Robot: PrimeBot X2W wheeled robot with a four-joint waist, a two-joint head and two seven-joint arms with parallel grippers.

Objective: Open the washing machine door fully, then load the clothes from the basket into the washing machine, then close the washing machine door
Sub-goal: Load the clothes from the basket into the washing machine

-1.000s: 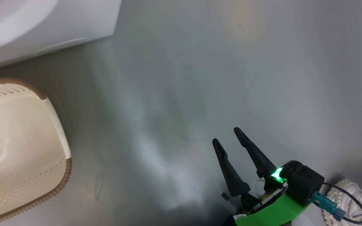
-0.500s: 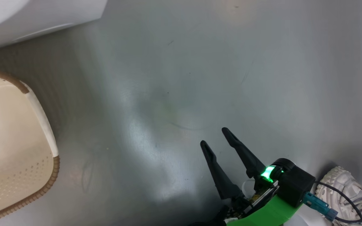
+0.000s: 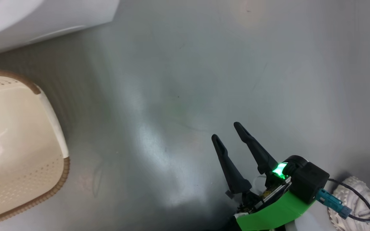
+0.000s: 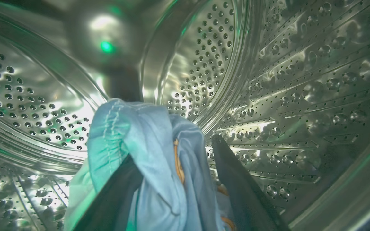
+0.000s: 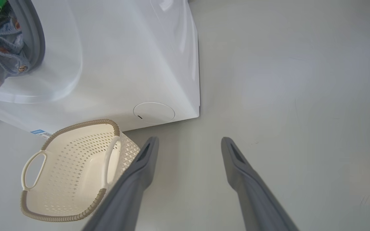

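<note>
Left tool (image 4: 173, 147) is deep inside the perforated steel drum (image 4: 300, 80) of the big white front-loading washing machine (image 5: 124, 64). Its fingers stand apart. The soft light-blue clothes with small orange-brown print (image 4: 146, 134) are draped over one finger and bunched in the gap, not visibly pinched.

More blue fabric is heaped at the drum mouth, against the grey rubber seal (image 5: 34, 41).

The small cream-white perforated plastic basket with brown woven-look rim (image 5: 69, 126) stands on the grey floor (image 5: 284, 80), just before the machine's front bottom edge, near the round white cap (image 5: 154, 113). Its inside looks bare.

Right tool (image 3: 226, 130) hangs above open floor, fingers apart, holding nothing.

Handling, judged:
- Fabric is light, limp and not slippery, and it will cling and snag on a fingertip.
- Best hold is a thick fold or the stitched hem, pinched through several layers.
- The heap at the mouth probably needs pushing further in.

Unclear:
- The left finger's tip is buried under cloth.
- The drum floor below the garment is hidden.
- How far the door stands open cannot be judged.
- A pale ribbed object (image 3: 358, 199) at the head view's lower right is cut off and unidentified.
</note>
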